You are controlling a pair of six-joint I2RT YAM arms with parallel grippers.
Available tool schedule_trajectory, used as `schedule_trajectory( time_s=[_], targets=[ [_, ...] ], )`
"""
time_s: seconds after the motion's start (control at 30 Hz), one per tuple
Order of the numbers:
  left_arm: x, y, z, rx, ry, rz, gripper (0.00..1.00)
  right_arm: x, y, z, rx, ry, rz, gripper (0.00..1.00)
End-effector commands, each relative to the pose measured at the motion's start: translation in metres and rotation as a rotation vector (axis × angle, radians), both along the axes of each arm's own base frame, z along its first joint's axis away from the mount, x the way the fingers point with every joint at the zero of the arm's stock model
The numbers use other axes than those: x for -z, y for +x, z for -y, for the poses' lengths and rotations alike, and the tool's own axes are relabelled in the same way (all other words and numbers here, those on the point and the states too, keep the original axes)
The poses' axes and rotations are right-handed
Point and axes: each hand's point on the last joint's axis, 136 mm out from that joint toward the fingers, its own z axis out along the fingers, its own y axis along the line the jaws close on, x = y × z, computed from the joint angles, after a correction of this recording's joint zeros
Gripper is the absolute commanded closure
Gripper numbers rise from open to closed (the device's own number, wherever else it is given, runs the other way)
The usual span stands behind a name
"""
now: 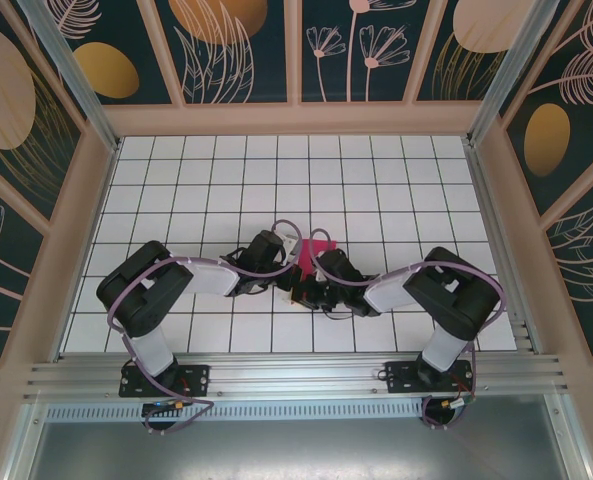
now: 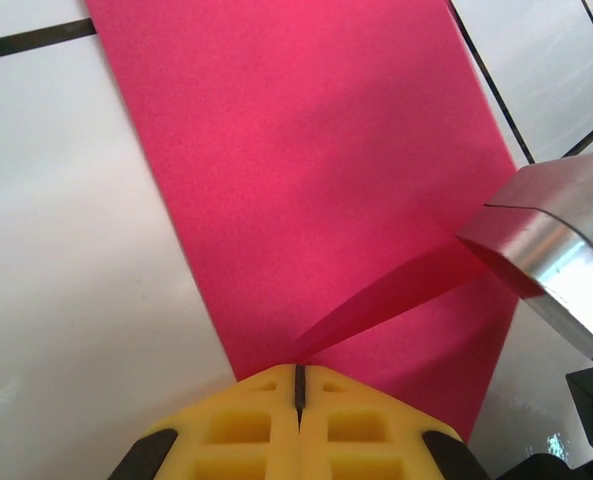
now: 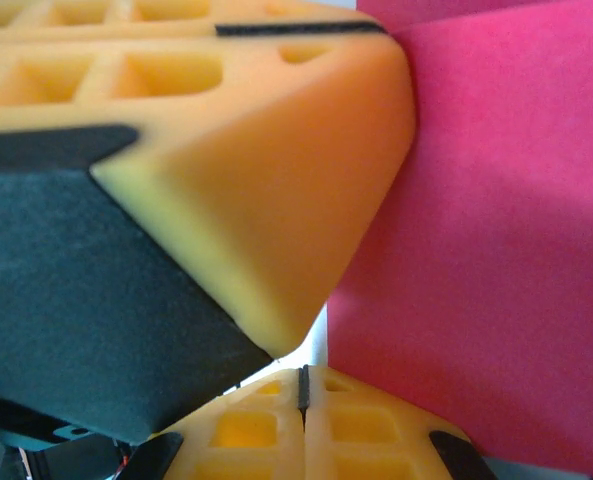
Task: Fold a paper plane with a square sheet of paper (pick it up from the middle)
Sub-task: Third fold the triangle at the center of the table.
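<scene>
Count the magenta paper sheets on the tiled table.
1: a thin magenta-red paper sheet at mid-table, where the shut left tool and shut right tool converge; others beneath may be hidden.

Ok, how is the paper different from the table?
The paper is plain pink-red; the table is white with dark grid lines. The paper is small; the table is far bigger. The paper has a raised fold; the table lies flat. Both have straight edges.

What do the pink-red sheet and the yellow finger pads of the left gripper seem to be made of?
Sheet: likely thin paper, matte, faintly grainy; one flap lifts in a soft curve. Pads: probably moulded rubber or foam-like plastic, matte, with square hollow cells.
</scene>
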Motion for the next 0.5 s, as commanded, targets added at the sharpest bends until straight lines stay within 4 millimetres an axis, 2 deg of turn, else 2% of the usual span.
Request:
schedule_trajectory(
  time_s=[0.0, 0.27, 0.37, 0.47],
  targets=[
    [0.037, -0.018, -0.021, -0.018, 0.097, -0.103, 1.0, 0.011, 0.001, 0.0, -0.009, -0.073, 0.006, 0.99],
    [0.037, -0.017, -0.022, -0.024, 0.1, -0.103, 1.0, -0.019, 0.001, 0.0, -0.008, -0.039, 0.065, 0.98],
    [0.038, -0.016, -0.021, -0.022, 0.101, -0.105, 1.0, -0.017, -0.002, -0.007, -0.037, -0.037, 0.056, 0.98],
    [0.037, -0.016, -0.021, -0.023, 0.099, -0.105, 1.0, -0.007, -0.003, -0.009, -0.037, -0.064, 0.04, 0.98]
  ],
)
